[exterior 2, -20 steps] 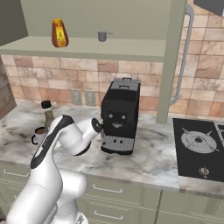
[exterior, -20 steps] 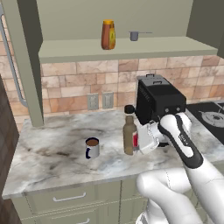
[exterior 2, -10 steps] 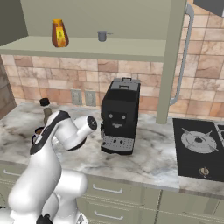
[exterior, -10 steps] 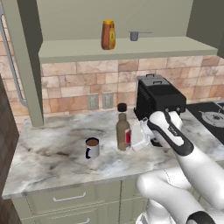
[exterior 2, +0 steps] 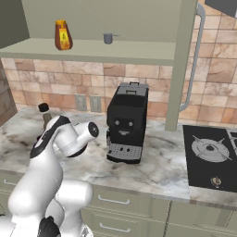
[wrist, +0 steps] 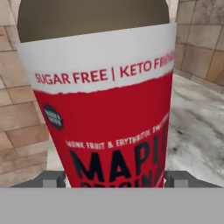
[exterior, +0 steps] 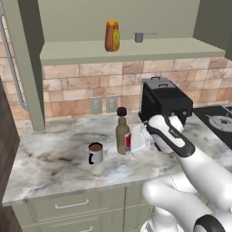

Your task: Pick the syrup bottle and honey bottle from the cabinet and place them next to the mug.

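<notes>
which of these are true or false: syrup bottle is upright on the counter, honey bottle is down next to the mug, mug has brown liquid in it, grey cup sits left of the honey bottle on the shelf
1. The syrup bottle stands upright on the counter. True; the gripper is at its label side.
2. The honey bottle is beside the mug. False; it stands on the cabinet shelf.
3. The mug holds brown liquid. True.
4. The grey cup sits left of the honey bottle. False; in both base views it is to the right.

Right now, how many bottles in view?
2. The syrup bottle stands on the counter beside the mug, at the gripper; the honey bottle is on the cabinet shelf.
</notes>
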